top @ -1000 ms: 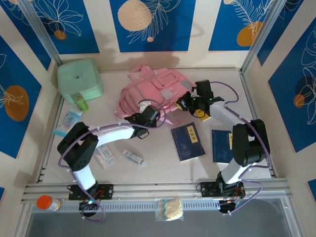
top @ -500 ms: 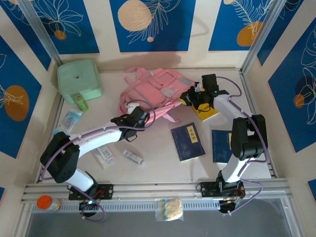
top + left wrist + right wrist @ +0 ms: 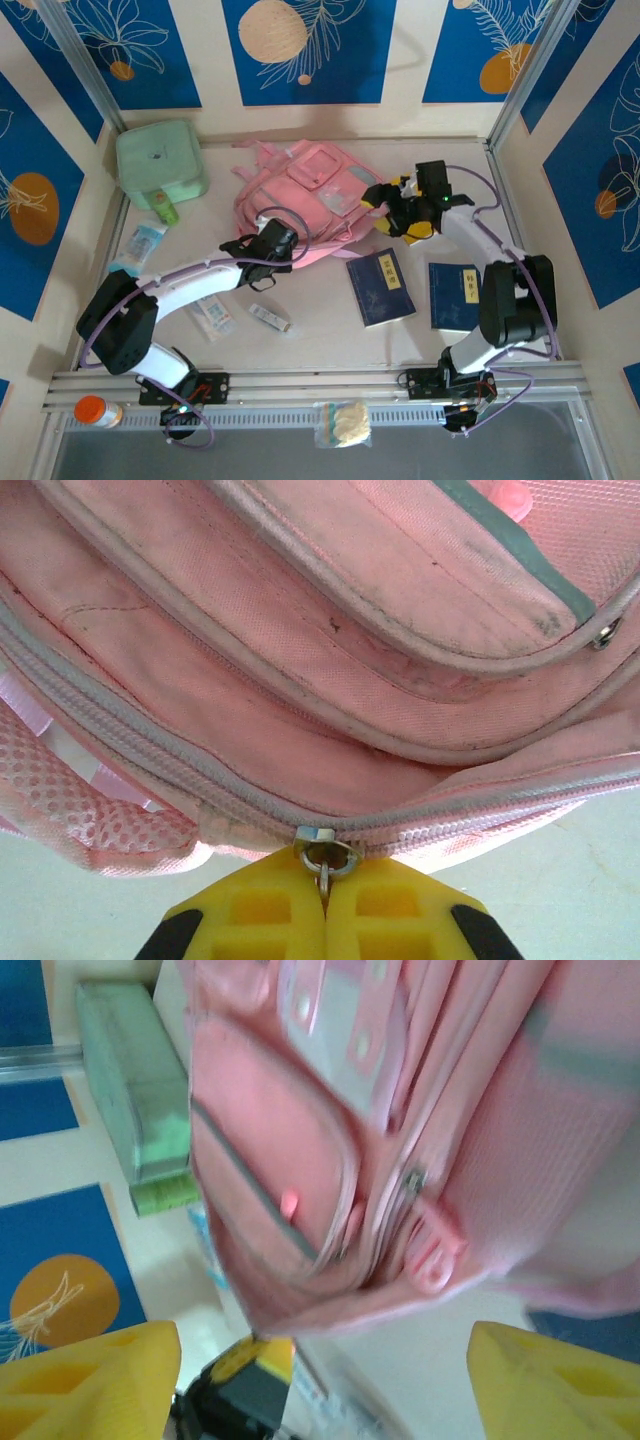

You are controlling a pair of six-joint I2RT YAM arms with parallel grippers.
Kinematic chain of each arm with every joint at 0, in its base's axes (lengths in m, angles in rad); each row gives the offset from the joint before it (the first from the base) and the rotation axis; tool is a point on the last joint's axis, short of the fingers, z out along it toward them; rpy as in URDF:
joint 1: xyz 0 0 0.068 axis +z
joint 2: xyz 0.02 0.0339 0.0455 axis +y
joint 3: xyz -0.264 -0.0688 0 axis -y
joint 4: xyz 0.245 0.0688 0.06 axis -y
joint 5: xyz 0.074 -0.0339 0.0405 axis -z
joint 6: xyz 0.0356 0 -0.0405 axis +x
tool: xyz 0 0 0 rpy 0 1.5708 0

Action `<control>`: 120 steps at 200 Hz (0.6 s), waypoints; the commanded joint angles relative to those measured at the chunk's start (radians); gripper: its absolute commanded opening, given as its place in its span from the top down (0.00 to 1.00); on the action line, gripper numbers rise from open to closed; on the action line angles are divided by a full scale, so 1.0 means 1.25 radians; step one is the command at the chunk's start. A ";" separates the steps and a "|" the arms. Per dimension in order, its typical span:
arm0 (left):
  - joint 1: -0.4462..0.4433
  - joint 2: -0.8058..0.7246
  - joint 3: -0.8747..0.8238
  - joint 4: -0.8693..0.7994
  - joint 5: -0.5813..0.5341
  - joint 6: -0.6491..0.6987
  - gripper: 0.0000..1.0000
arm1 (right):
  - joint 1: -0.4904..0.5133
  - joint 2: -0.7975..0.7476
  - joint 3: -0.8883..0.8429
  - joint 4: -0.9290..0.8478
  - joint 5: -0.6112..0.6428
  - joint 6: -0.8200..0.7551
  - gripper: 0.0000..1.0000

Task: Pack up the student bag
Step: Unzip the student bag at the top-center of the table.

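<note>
Far off to the left of the left fingers (image 3: 260,912), shows a mint-green soft case (image 3: 160,160) in the back corner of the tabletop (image 3: 330,335), with small packets (image 3: 140,245) scattered on its near side. Presses those left fingers together, yellow pads meeting on the metal zipper pull (image 3: 322,858). Puts the student bag (image 3: 305,195) straight ahead of them and touching: zip line running across just above the tips, padded pocket seams beyond, a mesh strap (image 3: 70,800) off to their left. Lays the pink bag flat, between the two sets of fingers. Spreads the right fingers (image 3: 90,1375) wide, with nothing clamped between them. Sets the bag's blurred front pockets ahead of that gap; cannot tell whether a pad brushes the fabric. Places a dark blue book (image 3: 380,287) flat on the near side of the right fingers, and a second blue book (image 3: 452,297) just to its right.
</note>
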 commanded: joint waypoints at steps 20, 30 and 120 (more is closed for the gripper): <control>-0.010 0.003 0.022 0.005 0.011 0.004 1.00 | 0.178 0.032 -0.075 0.129 0.040 0.208 0.19; -0.012 -0.002 0.018 0.001 0.008 0.000 1.00 | 0.209 0.053 -0.081 0.165 0.053 0.252 0.19; -0.018 -0.015 -0.008 0.015 0.026 -0.012 1.00 | 0.290 0.228 0.025 0.207 0.199 0.293 0.45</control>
